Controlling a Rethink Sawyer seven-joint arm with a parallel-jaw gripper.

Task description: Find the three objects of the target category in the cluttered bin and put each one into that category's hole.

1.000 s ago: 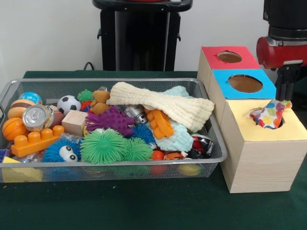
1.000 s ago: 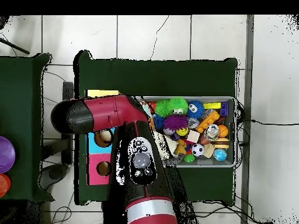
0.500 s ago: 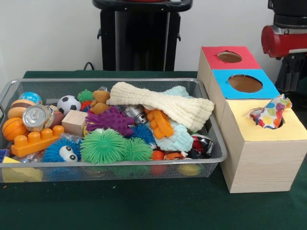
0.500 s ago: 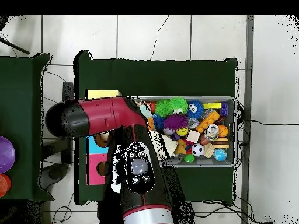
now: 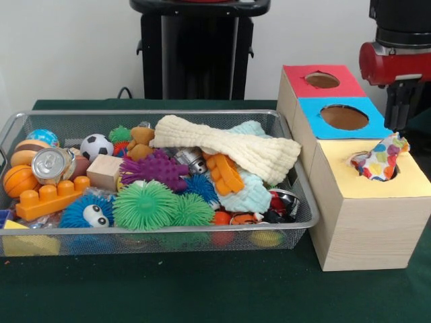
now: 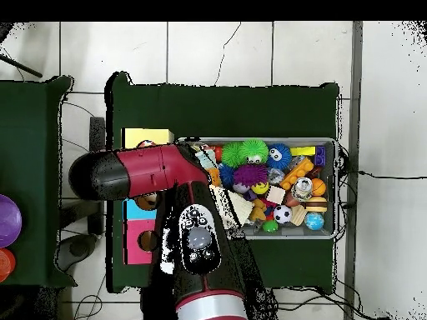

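Note:
A polka-dot cloth (image 5: 380, 161) sticks halfway out of the hole in the yellow box (image 5: 367, 215). My gripper (image 5: 400, 111) hangs just behind and above it, apart from the cloth, under the red arm (image 5: 394, 64). In the wire bin (image 5: 306, 202) a cream waffle cloth (image 5: 229, 145) lies across the top of the pile, and a pale teal cloth (image 5: 249, 195) is partly buried beneath it. In the overhead view the red arm (image 6: 154, 167) covers the boxes, so the gripper is hidden there.
Behind the yellow box stand the blue box (image 5: 343, 118) and the red box (image 5: 322, 81), each with a round hole. The bin (image 6: 334, 187) also holds spiky balls, an orange brick (image 5: 50, 196), a can (image 5: 50, 163), a wooden block and small balls.
The arm moved back slightly from the polka-dot cloth, ending at about the same height. The cloth stays in the yellow hole. Nothing in the bin moved.

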